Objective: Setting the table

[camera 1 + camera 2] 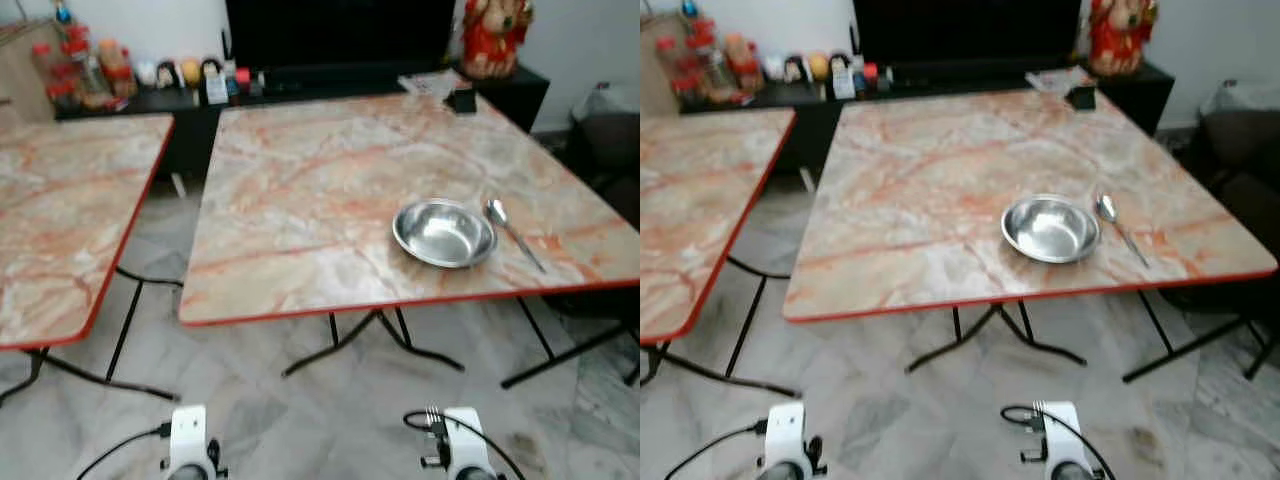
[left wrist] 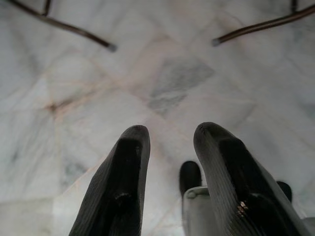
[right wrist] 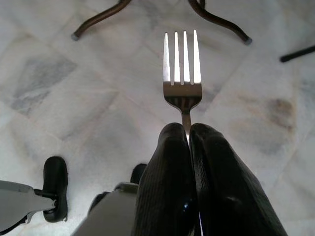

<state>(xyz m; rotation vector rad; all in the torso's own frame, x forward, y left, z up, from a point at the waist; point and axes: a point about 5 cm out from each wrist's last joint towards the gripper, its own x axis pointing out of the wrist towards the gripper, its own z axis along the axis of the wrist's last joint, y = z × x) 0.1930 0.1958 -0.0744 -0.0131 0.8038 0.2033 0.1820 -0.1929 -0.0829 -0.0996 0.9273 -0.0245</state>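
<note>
Right claw (image 3: pixel 189 135) pinches a fork (image 3: pixel 182 69); left claw (image 2: pixel 170 140) hangs parted above floor (image 2: pixel 74 98).

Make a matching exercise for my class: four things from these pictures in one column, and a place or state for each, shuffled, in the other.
Things:
1. fork
2. bowl
3. spoon
4. left tool

Places or states:
A. on the table, just right of the bowl
B. open, over the floor
C. gripped in the right tool
D. on the marble table near its front edge

Pairs: 1-C, 2-D, 3-A, 4-B
</note>
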